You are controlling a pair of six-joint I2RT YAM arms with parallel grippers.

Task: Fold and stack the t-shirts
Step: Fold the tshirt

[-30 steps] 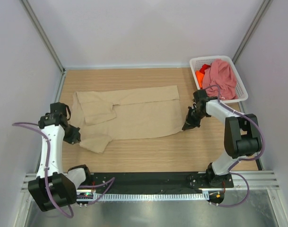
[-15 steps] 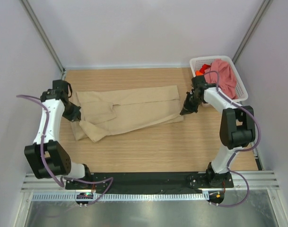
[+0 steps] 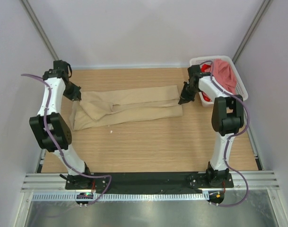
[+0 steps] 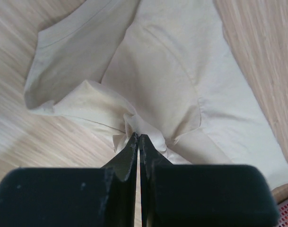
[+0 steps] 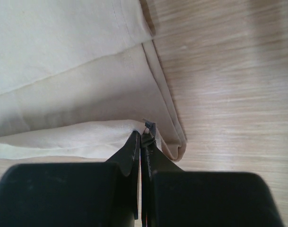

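The beige-tan t-shirt lies folded lengthwise into a long strip across the far half of the table. My left gripper is shut on its left end; in the left wrist view the pinched cloth bunches at the gripper. My right gripper is shut on the shirt's right edge; in the right wrist view the gripper holds the top layer. The dusty pink t-shirt and the bright orange t-shirt lie in the basket.
A white lattice basket stands at the far right corner, close behind my right arm. Grey walls close the table on three sides. A black rail runs along the near edge.
Both grippers have carried the shirt's near edge away from me over the far part. The shirt went from a wide spread to a narrow strip.
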